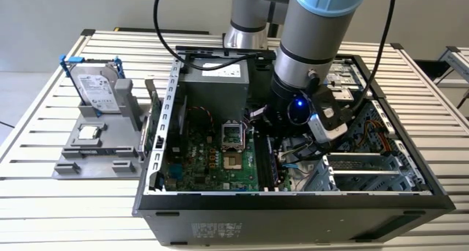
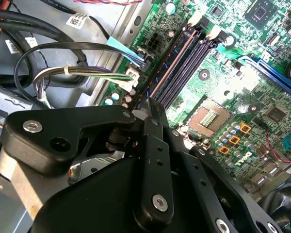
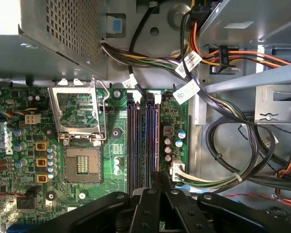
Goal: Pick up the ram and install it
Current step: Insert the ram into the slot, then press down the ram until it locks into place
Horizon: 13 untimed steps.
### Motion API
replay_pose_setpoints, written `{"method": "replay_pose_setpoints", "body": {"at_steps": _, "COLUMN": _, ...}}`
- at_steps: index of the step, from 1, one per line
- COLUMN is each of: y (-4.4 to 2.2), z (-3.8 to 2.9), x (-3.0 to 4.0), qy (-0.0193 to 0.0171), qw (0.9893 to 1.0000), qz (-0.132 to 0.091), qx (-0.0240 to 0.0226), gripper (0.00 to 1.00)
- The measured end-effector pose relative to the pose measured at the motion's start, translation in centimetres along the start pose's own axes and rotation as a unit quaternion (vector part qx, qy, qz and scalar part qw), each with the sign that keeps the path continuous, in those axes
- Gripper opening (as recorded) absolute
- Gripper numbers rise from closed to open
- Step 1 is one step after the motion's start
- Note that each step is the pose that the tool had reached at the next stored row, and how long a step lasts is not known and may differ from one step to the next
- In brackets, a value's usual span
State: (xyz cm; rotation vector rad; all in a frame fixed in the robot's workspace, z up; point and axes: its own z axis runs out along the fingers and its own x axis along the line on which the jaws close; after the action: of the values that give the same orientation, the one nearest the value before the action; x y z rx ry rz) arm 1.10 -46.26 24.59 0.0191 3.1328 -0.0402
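Right now the arm (image 1: 315,48) reaches down into the open computer case (image 1: 293,201) on the slatted table (image 1: 59,207). Its black claw (image 3: 154,187) hangs low over the memory slots (image 3: 141,141) on the green motherboard (image 3: 82,204), beside the empty processor socket (image 3: 80,165). In the second wrist view its fingers (image 2: 155,121) look pinched on a thin dark edge, the ram (image 2: 161,73), standing upright along the slots, though I cannot tell for certain. Outside the case, a hard drive (image 1: 99,89) stands in a grey holder (image 1: 95,152) with a small silver chip (image 1: 89,132).
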Motion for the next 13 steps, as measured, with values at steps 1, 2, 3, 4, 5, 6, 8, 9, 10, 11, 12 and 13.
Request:
{"method": "replay_pose_setpoints", "body": {"at_steps": 1, "y": 0.00, "z": 0.00, "x": 0.00, "qy": -0.0001, "qw": 1.0000, "qz": -0.003, "qx": 0.0000, "gripper": 0.00}}
{"method": "replay_pose_setpoints", "body": {"at_steps": 2, "y": 0.00, "z": 0.00, "x": 0.00, "qy": -0.0002, "qw": 1.0000, "qz": -0.007, "qx": -0.0001, "gripper": 0.00}}
{"method": "replay_pose_setpoints", "body": {"at_steps": 3, "y": 0.00, "z": 0.00, "x": 0.00, "qy": -0.0003, "qw": 0.9999, "qz": -0.012, "qx": -0.0001, "gripper": 0.00}}
{"method": "replay_pose_setpoints", "body": {"at_steps": 4, "y": 0.00, "z": 0.00, "x": -0.01, "qy": -0.0005, "qw": 0.9998, "qz": -0.018, "qx": -0.0001, "gripper": 0.00}}
{"method": "replay_pose_setpoints", "body": {"at_steps": 5, "y": 0.00, "z": 0.00, "x": -0.01, "qy": -0.0007, "qw": 0.9997, "qz": -0.025, "qx": -0.0002, "gripper": 0.00}}
{"method": "replay_pose_setpoints", "body": {"at_steps": 6, "y": 0.00, "z": 0.00, "x": 0.00, "qy": -0.0008, "qw": 0.9995, "qz": -0.032, "qx": -0.0003, "gripper": 0.00}}
{"method": "replay_pose_setpoints", "body": {"at_steps": 8, "y": 0.00, "z": 0.00, "x": 0.00, "qy": -0.0012, "qw": 0.9989, "qz": -0.046, "qx": -0.0004, "gripper": 0.00}}
{"method": "replay_pose_setpoints", "body": {"at_steps": 9, "y": 0.00, "z": 0.00, "x": 0.00, "qy": -0.0014, "qw": 0.9985, "qz": -0.054, "qx": -0.0005, "gripper": 0.00}}
{"method": "replay_pose_setpoints", "body": {"at_steps": 10, "y": 0.00, "z": 0.00, "x": 0.00, "qy": -0.0016, "qw": 0.9981, "qz": -0.062, "qx": -0.0006, "gripper": 0.00}}
{"method": "replay_pose_setpoints", "body": {"at_steps": 11, "y": 0.00, "z": 0.00, "x": 0.00, "qy": -0.0018, "qw": 0.9976, "qz": -0.070, "qx": -0.0006, "gripper": 0.00}}
{"method": "replay_pose_setpoints", "body": {"at_steps": 12, "y": 0.00, "z": 0.01, "x": 0.00, "qy": -0.0019, "qw": 0.9970, "qz": -0.078, "qx": -0.0007, "gripper": 0.00}}
{"method": "replay_pose_setpoints", "body": {"at_steps": 13, "y": 0.00, "z": 0.00, "x": 0.00, "qy": -0.0019, "qw": 0.9963, "qz": -0.086, "qx": -0.0008, "gripper": 0.00}}
